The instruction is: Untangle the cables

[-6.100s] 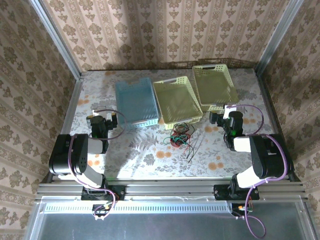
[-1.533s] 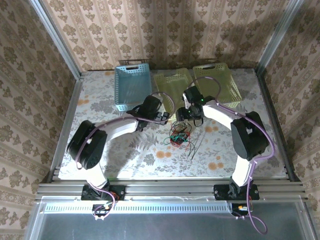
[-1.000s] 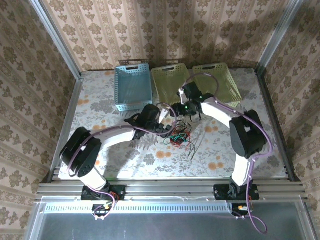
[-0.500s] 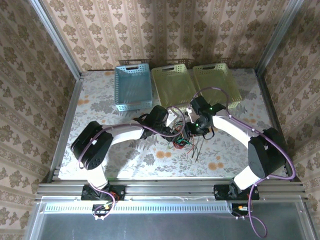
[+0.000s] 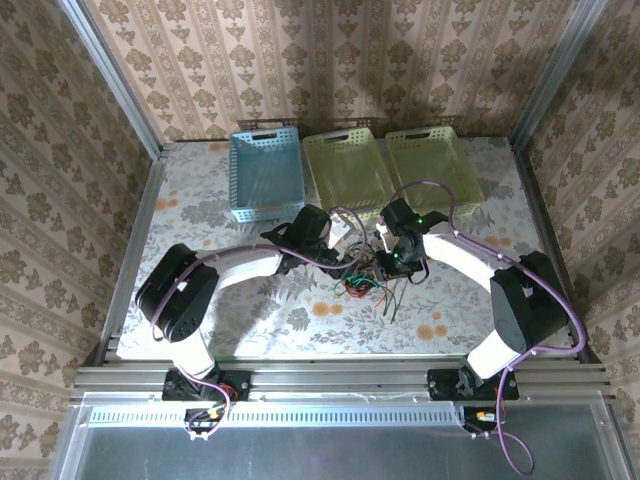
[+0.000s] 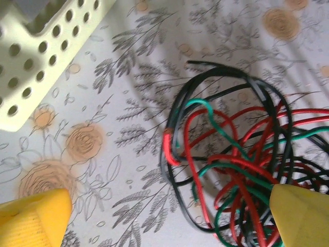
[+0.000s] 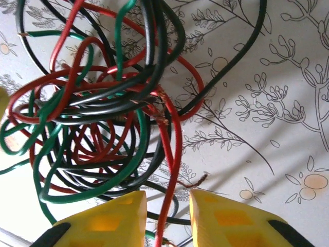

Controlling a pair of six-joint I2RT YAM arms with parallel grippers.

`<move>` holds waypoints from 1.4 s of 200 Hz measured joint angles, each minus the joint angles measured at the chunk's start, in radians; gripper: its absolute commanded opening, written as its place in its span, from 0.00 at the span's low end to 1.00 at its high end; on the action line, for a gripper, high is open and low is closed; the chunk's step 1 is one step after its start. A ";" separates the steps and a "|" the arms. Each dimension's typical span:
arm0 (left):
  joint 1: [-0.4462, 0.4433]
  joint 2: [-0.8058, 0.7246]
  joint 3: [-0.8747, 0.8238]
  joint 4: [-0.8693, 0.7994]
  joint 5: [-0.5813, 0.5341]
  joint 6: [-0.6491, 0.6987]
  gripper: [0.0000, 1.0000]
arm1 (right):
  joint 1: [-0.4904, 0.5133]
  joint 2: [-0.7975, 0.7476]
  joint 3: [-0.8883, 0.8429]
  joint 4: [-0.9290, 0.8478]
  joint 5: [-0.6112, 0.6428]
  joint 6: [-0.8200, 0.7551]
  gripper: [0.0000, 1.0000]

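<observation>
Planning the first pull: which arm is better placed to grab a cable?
Right, probably: the right tool straddles a red cable. The left tool gapes wide, the cable tangle nearer one finger.

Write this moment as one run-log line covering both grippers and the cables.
left gripper: open over cable tangle | right gripper: closing, red cable between fingers | cable tangle: knotted, lying on table

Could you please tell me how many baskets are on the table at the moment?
3, in a row along the far edge: the blue basket on the left, the middle yellow basket, and the right yellow basket. None looks hidden.
</observation>
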 measured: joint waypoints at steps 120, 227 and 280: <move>-0.032 0.154 0.110 -0.001 0.029 0.016 0.86 | -0.058 -0.028 0.021 0.044 -0.075 0.011 0.00; -0.032 0.199 0.080 0.128 -0.108 -0.015 0.92 | -0.174 -0.346 0.001 0.169 0.175 0.169 0.00; -0.031 0.194 0.036 0.196 -0.148 -0.045 0.92 | -0.294 -0.496 -0.013 0.248 0.301 0.237 0.00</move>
